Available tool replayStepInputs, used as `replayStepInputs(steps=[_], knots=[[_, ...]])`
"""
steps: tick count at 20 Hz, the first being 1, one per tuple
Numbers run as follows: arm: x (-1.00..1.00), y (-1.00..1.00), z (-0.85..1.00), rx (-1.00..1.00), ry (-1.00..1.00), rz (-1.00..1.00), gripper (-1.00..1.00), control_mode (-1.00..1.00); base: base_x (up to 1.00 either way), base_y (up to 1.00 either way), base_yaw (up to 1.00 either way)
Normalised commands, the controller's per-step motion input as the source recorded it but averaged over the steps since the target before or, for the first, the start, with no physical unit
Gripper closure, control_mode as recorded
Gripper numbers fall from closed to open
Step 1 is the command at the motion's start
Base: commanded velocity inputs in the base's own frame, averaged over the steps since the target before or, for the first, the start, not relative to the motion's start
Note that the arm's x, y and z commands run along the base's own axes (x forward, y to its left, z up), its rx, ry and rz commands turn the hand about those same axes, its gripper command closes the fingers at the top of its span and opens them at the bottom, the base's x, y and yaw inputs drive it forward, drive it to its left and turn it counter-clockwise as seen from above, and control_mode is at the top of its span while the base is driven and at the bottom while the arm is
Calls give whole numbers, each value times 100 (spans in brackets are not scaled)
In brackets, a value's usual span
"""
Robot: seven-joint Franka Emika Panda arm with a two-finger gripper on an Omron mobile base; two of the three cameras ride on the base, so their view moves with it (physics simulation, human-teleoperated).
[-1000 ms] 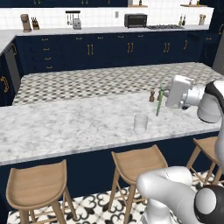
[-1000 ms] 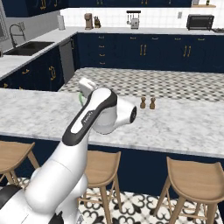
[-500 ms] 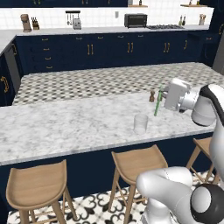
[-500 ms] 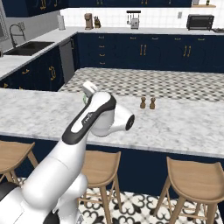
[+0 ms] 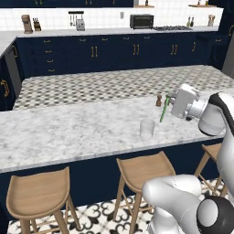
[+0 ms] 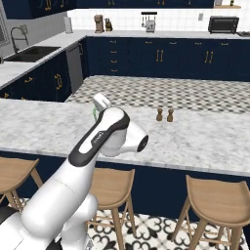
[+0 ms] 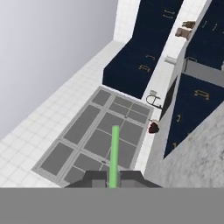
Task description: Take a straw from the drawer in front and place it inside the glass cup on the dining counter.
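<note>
While the hand (image 5: pixel 171 106) stays pinched on the straw (image 5: pixel 164 109), whose long axis hangs nearly upright below it, the glass cup (image 5: pixel 146 129) stands on the surface (image 5: pixel 68 132) lower, to its left.

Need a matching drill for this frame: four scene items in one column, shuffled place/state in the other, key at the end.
Items
1. straw
2. glass cup
3. two brown shakers
4. wooden stools

Place or state
A. standing on the floor in front of the dining counter
B. pinched in the shut gripper, held above the counter
C. standing side by side on the counter, near its far edge
D. standing empty on the counter, near its front edge

Pairs: 1-B, 2-D, 3-C, 4-A
</note>
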Motion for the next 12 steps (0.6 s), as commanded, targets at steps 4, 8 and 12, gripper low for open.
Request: replayStepInputs(steps=[4, 8, 12], knots=[[0, -8, 0, 0, -6, -1, 100, -100, 0, 0, 0], [1, -2, -6, 0, 0, 0, 100, -100, 0, 0, 0], [4, 0, -8, 0, 2, 0, 100, -100, 0, 0, 0]])
